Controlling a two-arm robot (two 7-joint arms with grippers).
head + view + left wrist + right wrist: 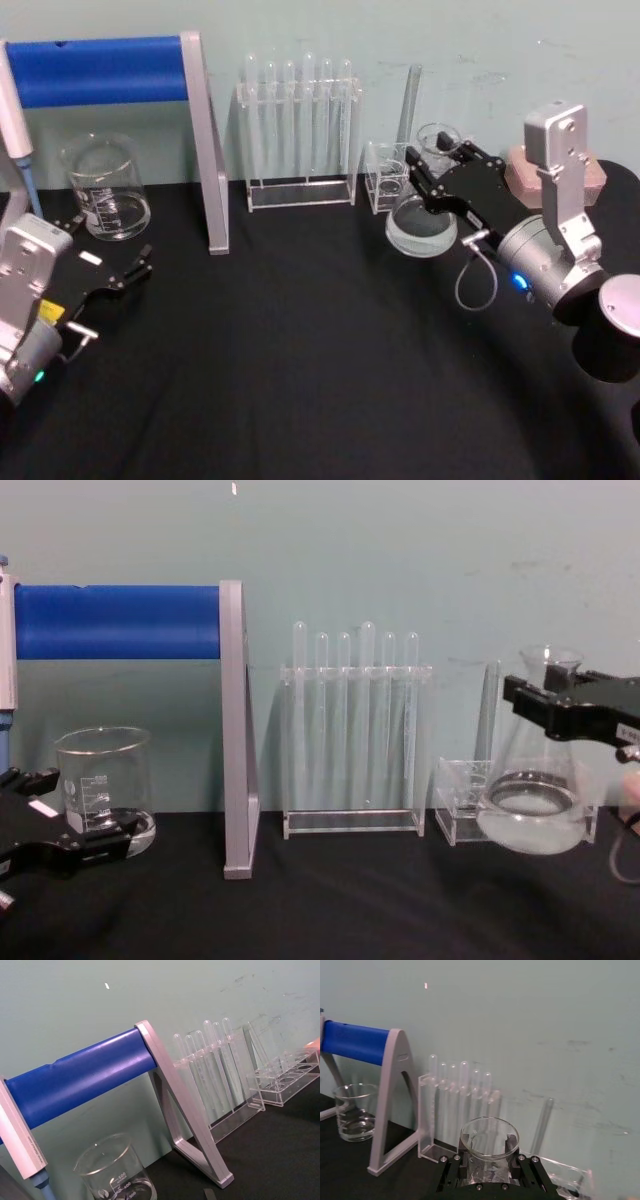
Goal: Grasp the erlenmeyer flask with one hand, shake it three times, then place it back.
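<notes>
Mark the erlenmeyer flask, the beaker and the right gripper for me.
erlenmeyer flask [530, 825], chest view, on its wide lower body.
beaker [105, 190], head view, on its glass wall.
right gripper [430, 165], head view, midway between its fingertips, at the flask's neck.

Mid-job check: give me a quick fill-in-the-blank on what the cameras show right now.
The right gripper clamps the erlenmeyer flask at its ____.
The open left gripper lies beside the glass ____.
The test tube rack holds ____ test tubes.
Missing: neck; beaker; six.
</notes>
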